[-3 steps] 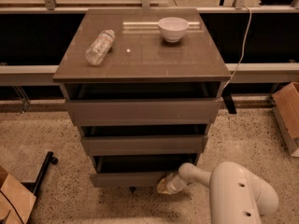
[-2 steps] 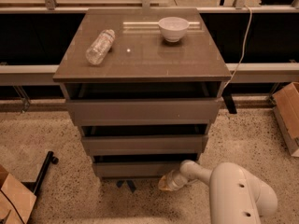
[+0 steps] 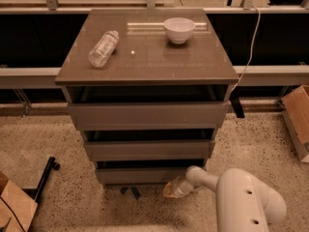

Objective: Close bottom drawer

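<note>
The bottom drawer [image 3: 140,175] is the lowest and narrowest grey-brown front of the cabinet, low near the floor. It stands only slightly out, with a dark gap above it. My gripper [image 3: 170,189] is at the end of the white arm [image 3: 241,199], low at the drawer's right front, right against its lower edge. The mid-width drawer front [image 3: 148,150] and the widest top drawer front [image 3: 147,115] sit above.
A clear plastic bottle [image 3: 103,48] lies on the cabinet top [image 3: 145,66], with a white bowl [image 3: 179,30] to its right. Cardboard boxes stand at the right [image 3: 297,120] and the lower left [image 3: 14,207]. A black stand foot [image 3: 46,170] lies on the speckled floor at left.
The bottom drawer has slid back into the cabinet, and my gripper has stayed almost where it was.
</note>
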`<act>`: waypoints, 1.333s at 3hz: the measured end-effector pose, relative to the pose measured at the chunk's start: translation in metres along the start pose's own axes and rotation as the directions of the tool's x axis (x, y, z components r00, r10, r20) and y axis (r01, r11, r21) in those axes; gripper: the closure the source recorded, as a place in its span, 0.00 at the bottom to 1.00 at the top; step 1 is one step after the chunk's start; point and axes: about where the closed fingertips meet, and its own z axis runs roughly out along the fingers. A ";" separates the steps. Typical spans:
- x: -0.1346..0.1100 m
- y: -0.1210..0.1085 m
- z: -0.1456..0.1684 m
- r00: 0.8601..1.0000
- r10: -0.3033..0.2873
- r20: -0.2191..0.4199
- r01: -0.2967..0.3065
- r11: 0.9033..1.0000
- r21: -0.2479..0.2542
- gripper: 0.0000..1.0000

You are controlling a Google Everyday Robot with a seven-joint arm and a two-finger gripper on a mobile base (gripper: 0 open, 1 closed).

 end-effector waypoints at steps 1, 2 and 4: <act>-0.001 0.003 0.003 1.000 0.000 0.002 0.000 1.000 -0.005 0.50; -0.002 0.004 0.005 1.000 0.001 0.004 0.000 1.000 -0.008 0.27; -0.003 0.007 0.008 1.000 0.001 0.006 -0.001 1.000 -0.014 0.00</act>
